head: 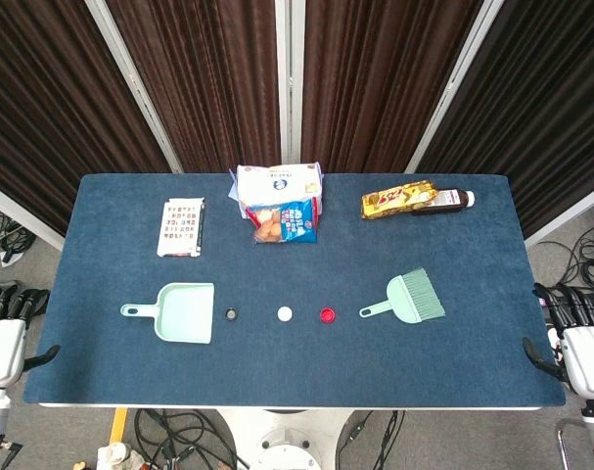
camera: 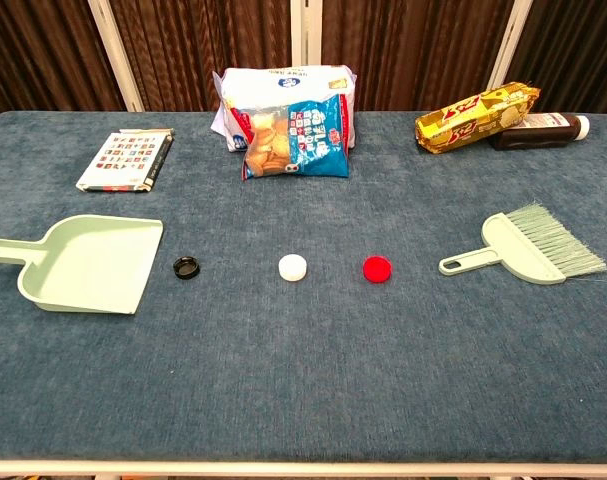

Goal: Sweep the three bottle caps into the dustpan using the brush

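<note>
Nothing grasped yet, nothing swept. Right hand [head: 577, 311] parked off the table's right edge, dark fingers open and curled a little, thumb spread wide, holding nothing. Left hand [head: 10, 304] mirrored off the left edge, likewise empty, fingers open, thumb spread wide. Brush [head: 411, 298] lying flat on the blue table [head: 473, 372], inboard of the right fingers and slightly farther from the robot, well apart from them; long axis running roughly across the table with a slight tilt, handle end pointing away from those fingers toward the caps, bristles fanned back toward the right hand. Clearly the right hand's job by nearness. Beyond the handle, in a row heading away from the right fingers: red cap [camera: 378, 268], white cap [camera: 293, 266], black cap [camera: 187, 267], then the dustpan [head: 184, 311], mouth open toward the caps, handle pointing out at the left fingers. Likely next: right hand reaching in past the bristles to the handle.
</note>
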You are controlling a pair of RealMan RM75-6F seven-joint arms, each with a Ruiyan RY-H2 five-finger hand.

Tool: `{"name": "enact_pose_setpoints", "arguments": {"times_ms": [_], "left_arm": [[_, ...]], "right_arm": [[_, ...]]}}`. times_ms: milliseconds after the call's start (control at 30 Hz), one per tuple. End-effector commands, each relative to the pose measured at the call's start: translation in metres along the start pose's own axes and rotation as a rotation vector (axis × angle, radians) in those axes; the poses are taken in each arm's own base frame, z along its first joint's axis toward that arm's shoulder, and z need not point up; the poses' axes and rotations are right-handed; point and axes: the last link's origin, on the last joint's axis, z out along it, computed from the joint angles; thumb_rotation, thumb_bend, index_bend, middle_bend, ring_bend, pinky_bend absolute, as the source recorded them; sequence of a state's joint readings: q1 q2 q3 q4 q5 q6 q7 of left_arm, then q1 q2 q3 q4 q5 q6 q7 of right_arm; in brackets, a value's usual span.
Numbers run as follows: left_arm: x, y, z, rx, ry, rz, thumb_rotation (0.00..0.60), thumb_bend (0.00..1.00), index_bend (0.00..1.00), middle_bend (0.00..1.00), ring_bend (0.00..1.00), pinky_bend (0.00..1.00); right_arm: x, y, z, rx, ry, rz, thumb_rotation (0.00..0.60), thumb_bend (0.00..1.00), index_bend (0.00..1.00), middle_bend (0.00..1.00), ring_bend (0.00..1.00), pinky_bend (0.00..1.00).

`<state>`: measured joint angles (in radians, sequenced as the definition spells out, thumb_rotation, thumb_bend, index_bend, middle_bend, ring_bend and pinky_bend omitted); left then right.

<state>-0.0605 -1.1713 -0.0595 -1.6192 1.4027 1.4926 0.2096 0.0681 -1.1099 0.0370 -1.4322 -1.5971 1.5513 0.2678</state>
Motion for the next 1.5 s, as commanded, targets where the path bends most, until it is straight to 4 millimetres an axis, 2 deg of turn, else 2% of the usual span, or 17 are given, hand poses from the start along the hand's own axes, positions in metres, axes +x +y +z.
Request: {"name": "enact_pose_setpoints", "arguments": {"times_ms": [33, 367, 467, 567, 633, 733, 800, 900, 1000, 1200, 1500], "left_arm": [[0.0, 0.001, 0.0, -0.002, 0.001, 0.0, 0.6, 0.07, 0.19, 0.19, 0.08, 0.08], [-0.001, 0.002, 0.0, -0.006, -0.005, -0.001, 0.6, 0.07, 0.19, 0.19, 0.08, 0.08], [-0.001, 0.002, 0.001, -0.008, -0.007, -0.003, 0.6, 0.07, 0.19, 0.19, 0.08, 0.08], [-0.001, 0.002, 0.001, -0.009, -0.007, -0.005, 0.6, 0.07, 0.19, 0.19, 0.08, 0.08], [-0.001, 0.001, 0.0, -0.008, -0.004, -0.008, 0.6, 0.07, 0.19, 0.19, 0.08, 0.08], [0.0, 0.001, -0.001, -0.006, -0.002, -0.011, 0.6, 0.07, 0.19, 0.19, 0.08, 0.08], [-0.001, 0.0, -0.002, -0.003, -0.003, -0.011, 0.6, 0.07, 0.19, 0.19, 0.08, 0.08], [-0.001, -0.001, -0.003, -0.003, -0.005, -0.013, 0.6, 0.07, 0.19, 0.19, 0.08, 0.08], [-0.002, -0.002, -0.003, -0.001, -0.006, -0.018, 0.6, 0.07, 0.19, 0.19, 0.08, 0.08], [-0.005, -0.004, -0.002, 0.0, -0.015, -0.028, 0.6, 0.07, 0.19, 0.19, 0.08, 0.08], [-0.009, -0.006, 0.002, 0.0, -0.029, -0.038, 0.6, 0.07, 0.19, 0.19, 0.08, 0.08]], "right_arm": [[0.0, 0.0, 0.0, 0.0, 0.001, 0.001, 0.6, 0.27, 0.0, 0.19, 0.0, 0.03], [-0.004, -0.004, 0.003, 0.009, -0.028, 0.001, 0.6, 0.27, 0.0, 0.21, 0.01, 0.06], [-0.01, -0.015, 0.015, 0.058, -0.117, -0.042, 0.6, 0.27, 0.06, 0.27, 0.04, 0.08], [-0.018, -0.032, 0.037, 0.132, -0.203, -0.11, 0.6, 0.27, 0.12, 0.28, 0.04, 0.08], [-0.026, -0.045, 0.057, 0.182, -0.251, -0.192, 0.6, 0.25, 0.13, 0.27, 0.04, 0.08], [-0.041, -0.064, 0.085, 0.25, -0.289, -0.345, 0.6, 0.14, 0.15, 0.27, 0.04, 0.08], [-0.054, -0.081, 0.101, 0.305, -0.293, -0.43, 0.6, 0.1, 0.17, 0.27, 0.03, 0.08], [-0.074, -0.104, 0.116, 0.383, -0.296, -0.504, 0.6, 0.08, 0.24, 0.26, 0.02, 0.08], [-0.094, -0.122, 0.126, 0.437, -0.299, -0.56, 0.6, 0.08, 0.28, 0.27, 0.02, 0.08], [-0.128, -0.143, 0.136, 0.475, -0.289, -0.596, 0.6, 0.08, 0.34, 0.32, 0.03, 0.08], [-0.16, -0.149, 0.143, 0.467, -0.288, -0.559, 0.6, 0.14, 0.36, 0.37, 0.05, 0.07]]}}
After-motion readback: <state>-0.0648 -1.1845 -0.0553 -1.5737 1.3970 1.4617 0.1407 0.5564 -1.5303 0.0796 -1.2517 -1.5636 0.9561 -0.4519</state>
